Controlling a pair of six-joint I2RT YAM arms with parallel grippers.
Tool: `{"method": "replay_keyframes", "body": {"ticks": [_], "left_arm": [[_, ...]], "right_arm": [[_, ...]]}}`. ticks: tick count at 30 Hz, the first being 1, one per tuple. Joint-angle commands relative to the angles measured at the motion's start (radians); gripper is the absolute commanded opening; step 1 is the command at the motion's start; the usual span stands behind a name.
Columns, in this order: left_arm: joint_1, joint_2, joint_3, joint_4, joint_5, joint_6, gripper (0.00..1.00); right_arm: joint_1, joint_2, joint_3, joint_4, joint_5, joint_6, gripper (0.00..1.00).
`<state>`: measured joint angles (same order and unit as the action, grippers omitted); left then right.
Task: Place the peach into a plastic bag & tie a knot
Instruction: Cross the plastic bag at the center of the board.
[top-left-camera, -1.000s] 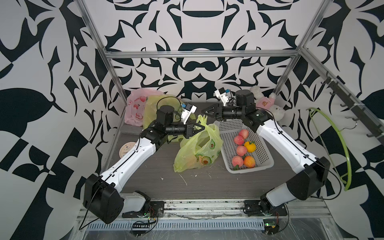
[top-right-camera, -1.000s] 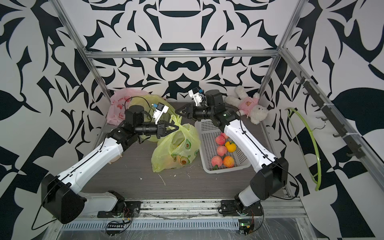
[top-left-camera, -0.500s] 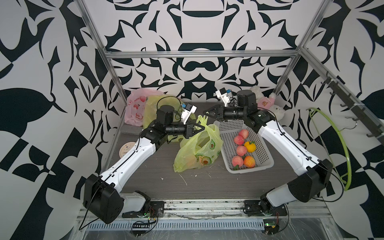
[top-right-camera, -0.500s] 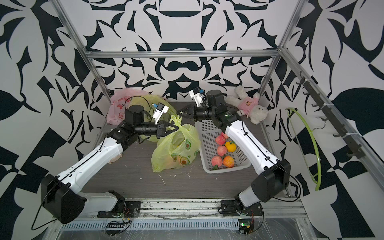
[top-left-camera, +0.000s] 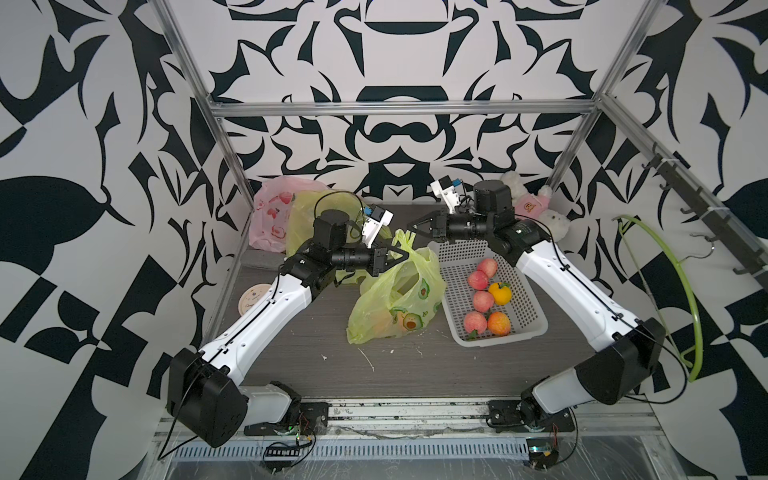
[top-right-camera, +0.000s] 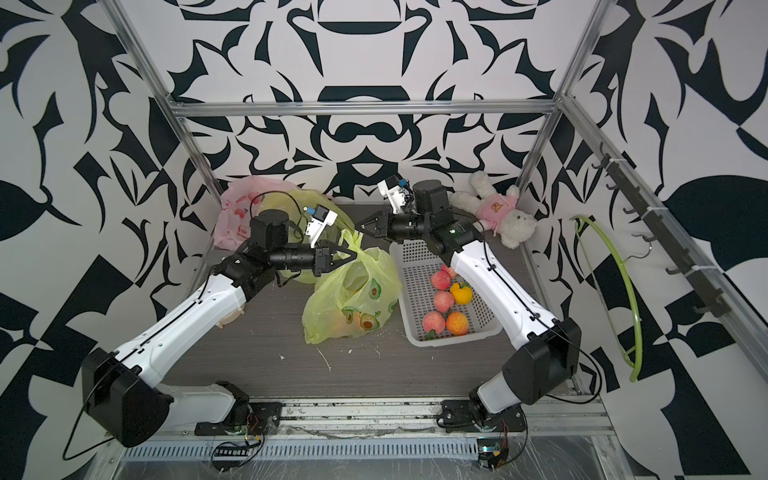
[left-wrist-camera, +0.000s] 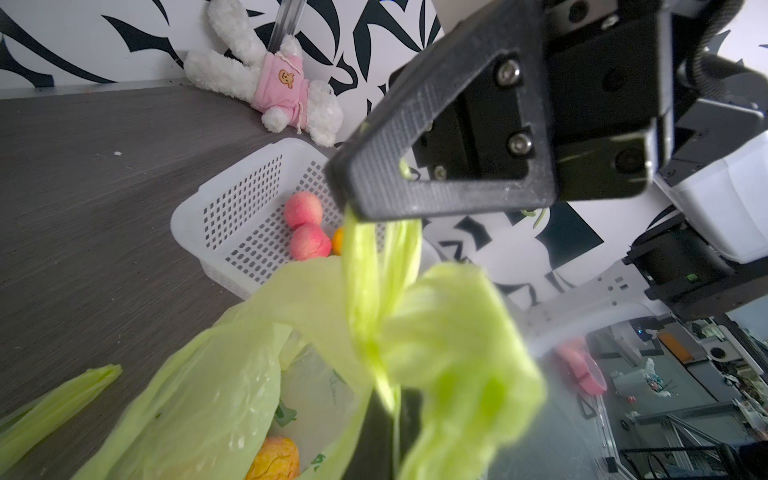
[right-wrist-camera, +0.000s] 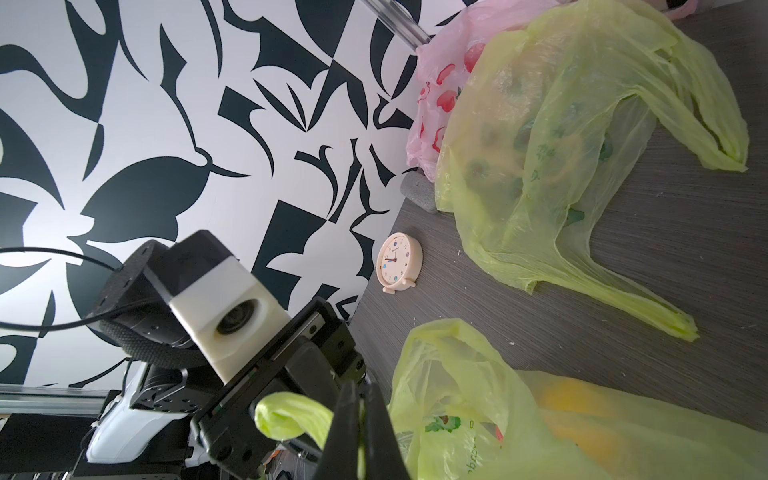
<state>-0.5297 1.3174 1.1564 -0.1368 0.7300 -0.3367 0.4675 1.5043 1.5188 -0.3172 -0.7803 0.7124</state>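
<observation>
Now the right gripper (top-left-camera: 409, 227) has closed, seemingly on the plastic bag (top-left-camera: 395, 299).

The plastic bag (top-left-camera: 395, 299) is thin yellow-green film, translucent and crinkled, with a soft sheen. The pink bag (top-left-camera: 270, 208) is the same flimsy film. The desk (top-left-camera: 316, 332) has a dark grey wood-grain surface, matt. The basket (top-left-camera: 507, 337) is smooth white perforated plastic, faintly glossy. The peaches (top-left-camera: 478, 280) in it have dull, velvety skin. The plush rabbit (top-right-camera: 498, 205) is shaggy white pile with a pink cloth top. The right claw (left-wrist-camera: 353, 195) is matt black plastic, ribbed with fine layered ridges and fixed with shiny metal screws. The arm shells (top-left-camera: 266, 316) are smooth, glossy white plastic. The frame bars (top-left-camera: 399, 109) are dull silver metal.
</observation>
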Motion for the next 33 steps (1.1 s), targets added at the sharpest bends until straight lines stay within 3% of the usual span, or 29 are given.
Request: {"method": "replay_keyframes", "body": {"ticks": [1,12,33], "left_arm": [[0.003,-0.013,-0.042,0.011,-0.025,-0.005,0.07],[0.004,-0.023,-0.081,0.022,-0.041,-0.021,0.15],[0.030,-0.036,-0.129,0.011,-0.053,-0.024,0.22]], "right_arm": [[0.006,-0.032,0.007,0.059,0.019,0.005,0.00],[0.006,-0.038,-0.006,0.059,0.048,-0.006,0.00],[0.004,-0.060,0.012,0.019,0.102,-0.050,0.00]]}}
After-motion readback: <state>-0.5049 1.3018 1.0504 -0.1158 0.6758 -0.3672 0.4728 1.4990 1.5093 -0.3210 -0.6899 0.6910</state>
